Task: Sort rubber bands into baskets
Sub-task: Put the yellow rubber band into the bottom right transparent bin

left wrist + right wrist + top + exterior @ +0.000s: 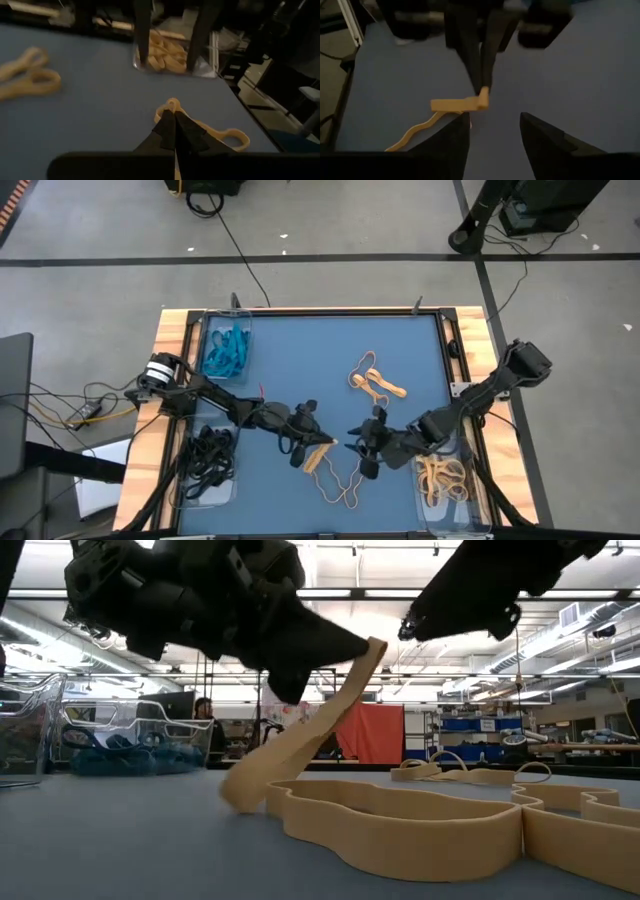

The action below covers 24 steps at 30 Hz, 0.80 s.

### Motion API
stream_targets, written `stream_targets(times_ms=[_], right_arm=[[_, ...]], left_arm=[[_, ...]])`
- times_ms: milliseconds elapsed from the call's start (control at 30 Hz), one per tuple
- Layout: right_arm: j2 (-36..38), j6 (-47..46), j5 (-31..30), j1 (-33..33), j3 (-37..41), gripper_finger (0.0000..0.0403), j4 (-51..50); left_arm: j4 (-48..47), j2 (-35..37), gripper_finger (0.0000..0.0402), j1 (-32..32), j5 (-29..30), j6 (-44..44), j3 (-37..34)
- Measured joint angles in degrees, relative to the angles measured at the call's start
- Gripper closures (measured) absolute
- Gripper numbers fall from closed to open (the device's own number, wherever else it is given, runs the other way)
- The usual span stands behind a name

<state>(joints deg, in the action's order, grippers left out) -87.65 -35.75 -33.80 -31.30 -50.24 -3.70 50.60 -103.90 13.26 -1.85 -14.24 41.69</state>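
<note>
We see the left gripper [318,442] pinching one end of a tan rubber band [330,475] whose rest trails on the blue table [300,370]; the right gripper [362,450] hangs open just beside it, so a snag or slipped pinch could drop it short of the tan basket [445,490]

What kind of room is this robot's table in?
Probably a big workshop or robotics lab. The low view shows a high ceiling with long strip lights, shelves holding blue bins and a person at the back. From above, cables trail across a grey concrete floor.
</note>
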Motion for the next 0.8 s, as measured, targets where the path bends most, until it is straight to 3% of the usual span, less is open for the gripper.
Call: stream_targets(times_ms=[467, 633, 800], right_arm=[[-1.3, 10.4, 5.3, 4.4, 0.0, 0.0242, 8.4], [-1.3, 10.5, 5.3, 5.7, 0.0, 0.025, 7.3], [-1.3, 10.5, 3.5, 6.9, 0.0, 0.0282, 6.8]], left_arm=[[-1.2, 3.2, 0.0401, -2.8, 0.3, 4.0, 0.0], [-0.9, 3.2, 0.0401, -3.5, 0.2, 5.0, 0.0], [-0.9, 3.2, 0.0401, -3.6, -1.1, 6.6, 0.0]])
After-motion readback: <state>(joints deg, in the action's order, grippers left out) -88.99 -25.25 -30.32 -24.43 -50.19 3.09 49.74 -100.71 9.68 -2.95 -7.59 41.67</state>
